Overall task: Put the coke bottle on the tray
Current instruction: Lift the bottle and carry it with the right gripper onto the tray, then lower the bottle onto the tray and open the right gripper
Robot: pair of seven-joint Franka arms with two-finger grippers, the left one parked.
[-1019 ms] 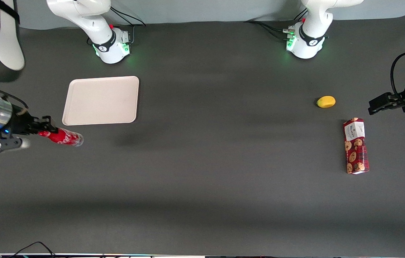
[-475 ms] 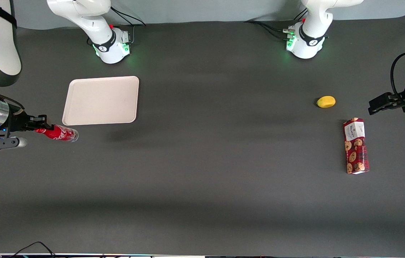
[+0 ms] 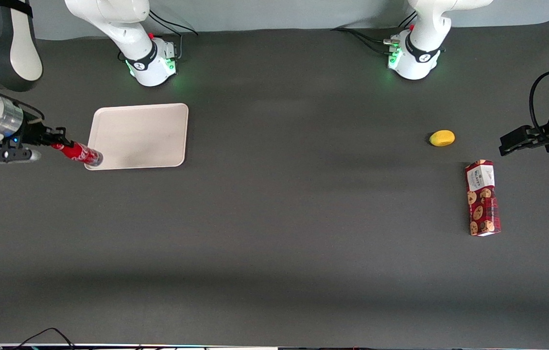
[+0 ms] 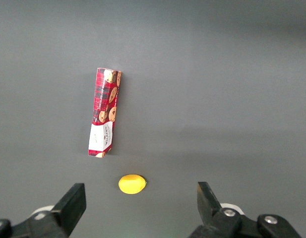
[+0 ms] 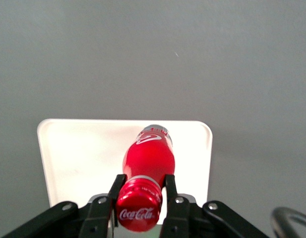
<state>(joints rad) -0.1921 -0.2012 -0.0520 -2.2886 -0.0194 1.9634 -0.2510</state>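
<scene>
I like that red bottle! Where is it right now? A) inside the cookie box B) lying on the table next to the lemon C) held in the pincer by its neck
C: the pincer grips the coke bottle just below its cap, over the tray.

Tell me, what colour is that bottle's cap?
Red, with white script; the slim red plastic coke bottle shows best from the right wrist.

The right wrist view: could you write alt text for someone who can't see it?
A gripper clamps the neck of a red coke bottle, seen from its cap end, above a beige tray. The tray lies on a plain dark grey table.
</scene>
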